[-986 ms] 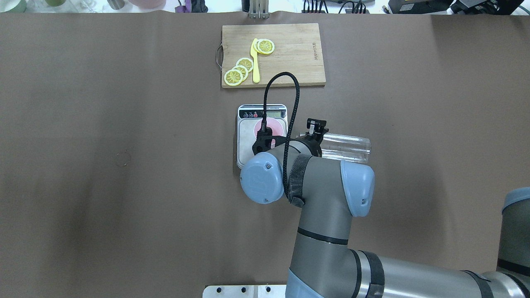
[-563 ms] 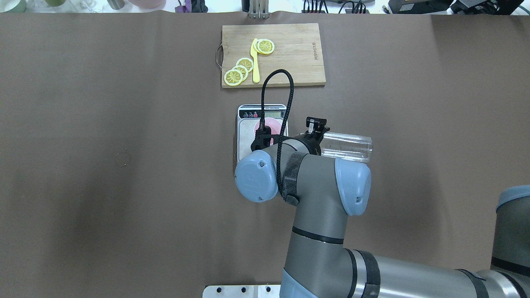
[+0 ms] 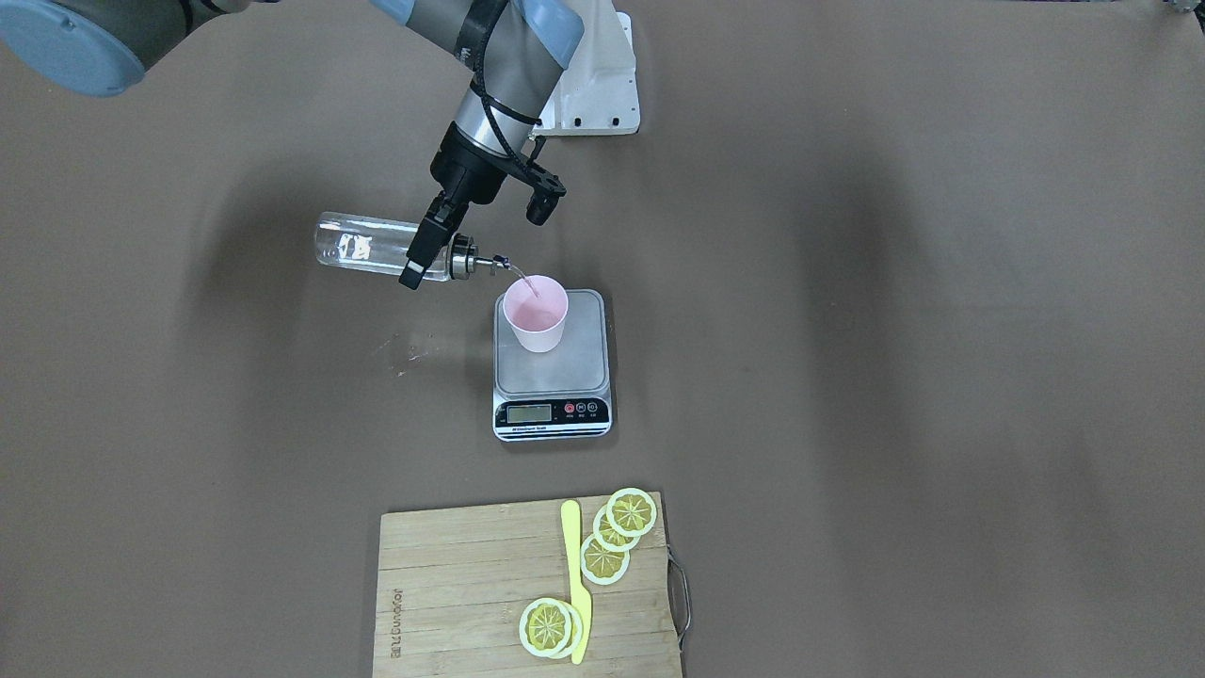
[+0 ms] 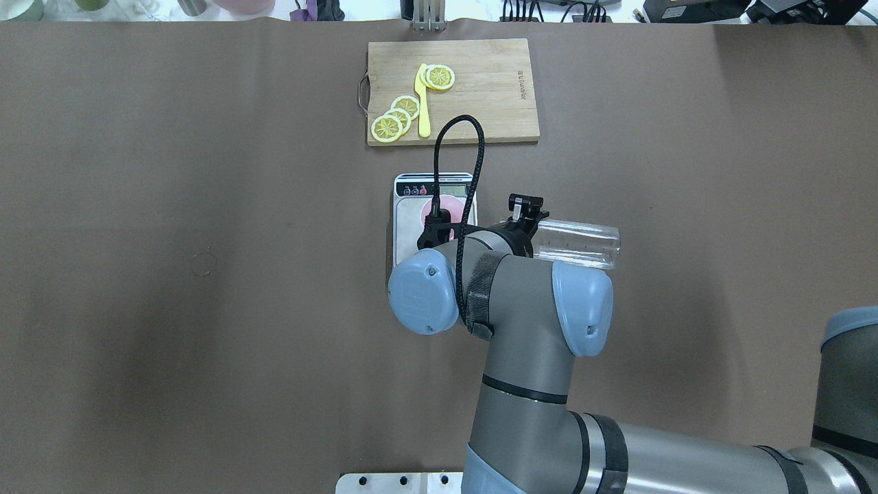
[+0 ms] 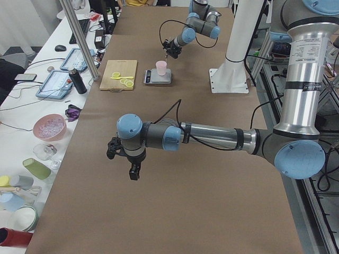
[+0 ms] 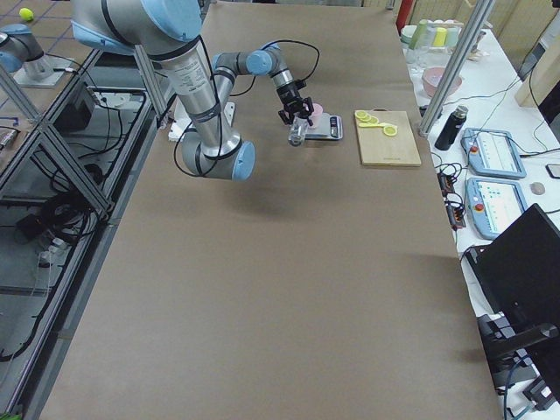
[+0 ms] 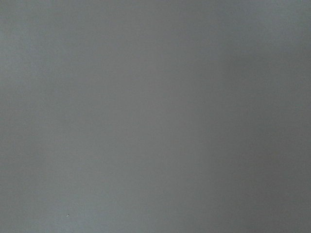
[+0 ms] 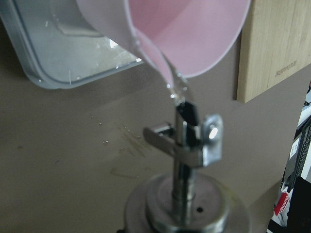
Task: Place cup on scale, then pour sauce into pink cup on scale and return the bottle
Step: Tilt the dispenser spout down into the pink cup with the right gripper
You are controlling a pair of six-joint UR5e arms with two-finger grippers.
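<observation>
The pale pink cup [image 3: 535,315] stands upright on the scale [image 3: 565,377] at mid-table. My right gripper [image 3: 424,247] is shut on the clear glass bottle [image 3: 362,245] and holds it roughly level, with the silver pourer cap [image 3: 471,262] over the cup's rim. A thin clear stream of sauce [image 3: 522,276] runs into the cup. The right wrist view shows the pourer [image 8: 187,141] just outside the cup [image 8: 194,34]. From overhead the arm hides most of the cup [image 4: 449,206]. My left gripper [image 5: 130,166] hangs above bare table, far away; I cannot tell its state.
A wooden cutting board [image 3: 471,584] with lemon slices [image 3: 617,532] and a yellow knife [image 3: 574,584] lies beyond the scale, away from the robot. A few droplets [image 3: 405,356] mark the table beside the scale. Operators' items line the far edge.
My right arm's wrist has shifted slightly to the left and the bottle has turned a little, its base moving outward. The cup and scale have not moved.
</observation>
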